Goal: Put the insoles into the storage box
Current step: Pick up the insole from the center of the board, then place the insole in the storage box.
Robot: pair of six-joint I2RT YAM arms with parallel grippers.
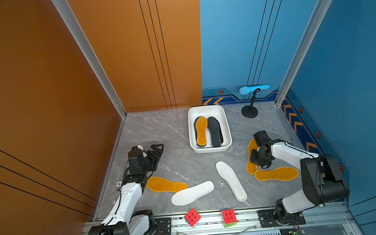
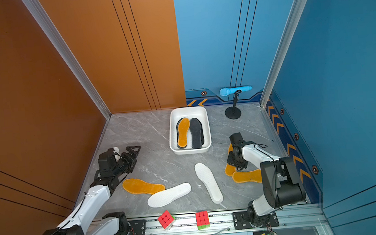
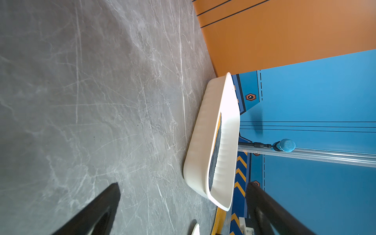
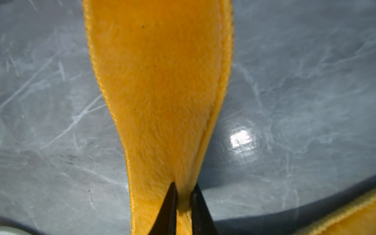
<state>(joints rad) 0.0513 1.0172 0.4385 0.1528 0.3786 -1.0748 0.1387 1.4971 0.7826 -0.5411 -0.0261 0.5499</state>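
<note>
Right gripper (image 4: 184, 200) is pinched narrow on the rim of the orange insole (image 4: 158, 81), fuzz bunched btwn its two black tips. The rest of the pad runs straight out ahead of the gripper over the grey tabletop (image 4: 295, 81). In a top view that insole (image 1: 251, 146) lies at approx 3 o'c of the tabletop, w/ the storage box (image 1: 211, 150) at 11 o'c from it, apart. 2nd orange insole (image 1: 276, 174) lies at 5 o'c of the gripper, its end meeting the pinched pad. Left gripper (image 1: 158, 148), 9 o'c side, is spread wide w/ nothing in it; 3rd orange insole (image 1: 164, 184) lies at its 6 o'c. Box holds a boxed orange insole (image 1: 201, 130) over a black insole (image 1: 196, 133), plus a dark grey insole (image 1: 214, 132); no. of dark pads stacked there can't be told. Right gripper's tips are hidden under its own body in both top views. Can't tell whether the pinched pad is off the tabletop. 2nd orange insole (image 4: 350, 221) is cut off at the frame corner in the right wrist view.
</note>
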